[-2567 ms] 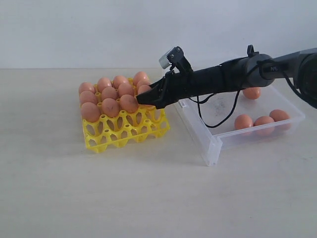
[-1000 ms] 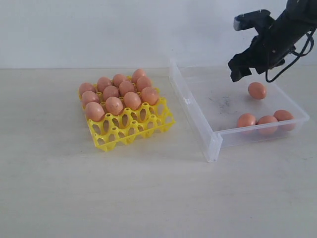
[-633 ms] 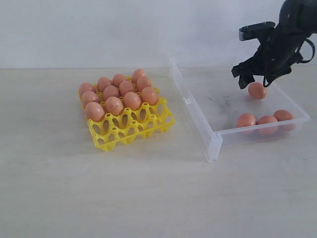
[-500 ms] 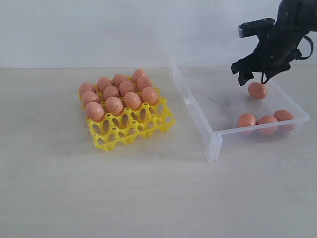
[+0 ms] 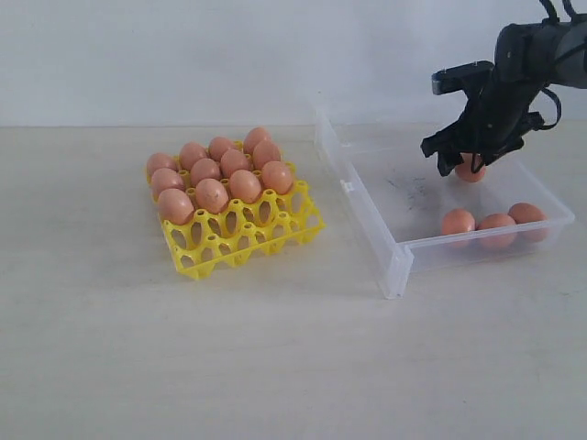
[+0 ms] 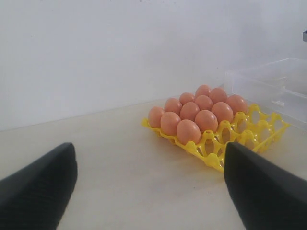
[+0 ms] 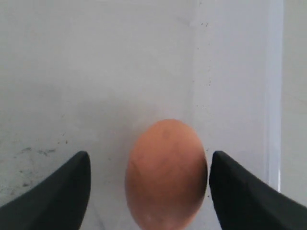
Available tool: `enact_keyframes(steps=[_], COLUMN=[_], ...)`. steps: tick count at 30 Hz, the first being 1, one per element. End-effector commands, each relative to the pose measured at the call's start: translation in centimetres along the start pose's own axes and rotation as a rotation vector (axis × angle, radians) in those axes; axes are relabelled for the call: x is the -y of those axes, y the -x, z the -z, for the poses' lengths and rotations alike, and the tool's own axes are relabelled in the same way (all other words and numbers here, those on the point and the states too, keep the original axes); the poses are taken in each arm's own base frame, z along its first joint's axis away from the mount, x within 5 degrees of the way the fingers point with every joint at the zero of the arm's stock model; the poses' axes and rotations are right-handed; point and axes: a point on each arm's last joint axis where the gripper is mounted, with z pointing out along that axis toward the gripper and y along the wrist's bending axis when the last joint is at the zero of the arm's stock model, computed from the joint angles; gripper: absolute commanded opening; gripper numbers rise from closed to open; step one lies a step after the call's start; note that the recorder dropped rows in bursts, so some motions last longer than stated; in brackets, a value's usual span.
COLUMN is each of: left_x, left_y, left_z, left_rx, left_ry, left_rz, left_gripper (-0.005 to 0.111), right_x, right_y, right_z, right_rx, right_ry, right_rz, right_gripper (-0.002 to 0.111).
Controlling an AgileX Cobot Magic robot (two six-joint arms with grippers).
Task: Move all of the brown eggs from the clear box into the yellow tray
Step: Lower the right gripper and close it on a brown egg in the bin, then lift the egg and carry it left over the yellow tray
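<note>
1. Straddling one brown egg inside the clear box, our right gripper hangs low over the box floor, near the far wall.
2. On the right wrist view we see its jaws spread, one on each side of that egg, with a sliver of box floor showing on both sides. It's released, with no grip on the egg.
3. That egg lies on the box floor, apart from the others.
4. We count three eggs more in the box, in a row against the near wall, close together.
5. The yellow tray sits on the table to the left of the box, near it but not touching.
6. The tray holds twelve eggs, which fill the three rear rows, one per cup. The front row of cups is bare.
7. Our left gripper is out of the exterior view. Its wrist view shows both fingers wide apart with nothing between them, so it's released too. It is high over the table, facing the tray from a distance.
</note>
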Motion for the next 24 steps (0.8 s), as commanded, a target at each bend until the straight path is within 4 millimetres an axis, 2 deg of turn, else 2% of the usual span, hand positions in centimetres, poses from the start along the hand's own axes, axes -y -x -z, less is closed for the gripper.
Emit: enact_keyframes(steps=[1,6,10,16,18,20,24], left_x=[0.1,0.1,0.1,0.1,0.1,0.1,0.1], left_y=[-0.1,-0.1,-0.1,-0.1,-0.1,-0.1,-0.1], left_z=[0.0,0.0,0.0,0.0,0.0,0.0,0.0], left_rx=[0.001,0.001,0.001,0.001,0.001,0.001,0.001], left_ry=[-0.007,-0.007,-0.007,-0.007,-0.007,-0.007,-0.007], left_rz=[0.014,0.014,0.014,0.014,0.014,0.014,0.014], left_gripper=[0.078,0.078,0.078,0.078,0.078,0.078,0.078], right_x=[0.2,0.3,0.1,-1.1,-1.4,-1.1,-0.1], right_y=[0.3,0.4,0.8,1.8,1.3,0.4,-1.9], right_z=[0.1,0.1,0.1,-0.4,-1.1,-1.8,-3.3], right_rx=[0.024,0.030,0.088,0.311,0.408,0.489,0.507], right_ry=[-0.016,-0.017,-0.002,0.116,0.130,0.073,-0.101], right_rz=[-0.020,-0.029,-0.057,-0.121,-0.137,-0.176,-0.184], right_gripper=[0.042,-0.001,0.000,0.000,0.000,0.000,0.000])
